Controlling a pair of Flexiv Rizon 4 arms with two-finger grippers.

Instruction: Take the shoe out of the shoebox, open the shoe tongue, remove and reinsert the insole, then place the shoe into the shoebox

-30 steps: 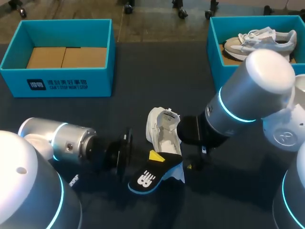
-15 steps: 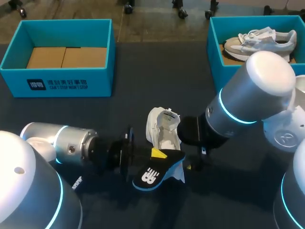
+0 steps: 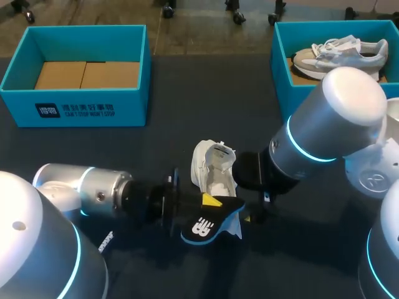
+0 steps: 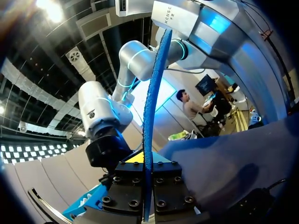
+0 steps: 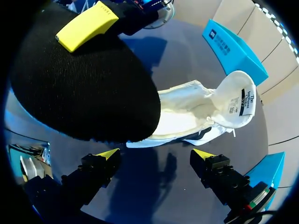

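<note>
A white shoe [image 3: 212, 167] lies on the dark table with its tongue pulled open. My left gripper [image 3: 206, 202] is shut on a black insole [image 3: 204, 228] with a blue edge, held just at the shoe's near end. In the left wrist view the insole [image 4: 152, 112] stands edge-on between the shut fingers of that gripper [image 4: 147, 165]. My right gripper [image 5: 156, 154] is open just beside the shoe [image 5: 196, 109], nothing between its fingers. The insole [image 5: 84, 79] covers the upper left of that gripper's view. In the head view my right arm [image 3: 324, 131] hides its own gripper.
A teal shoebox [image 3: 75, 106] with cardboard inside stands at the back left. Another teal box [image 3: 279, 62] at the back right holds a grey and white shoe [image 3: 340, 53]. Both arms crowd the table's near middle.
My left arm has slid to the right, carrying the insole closer to the shoe. The right arm and the shoe have stayed put.
</note>
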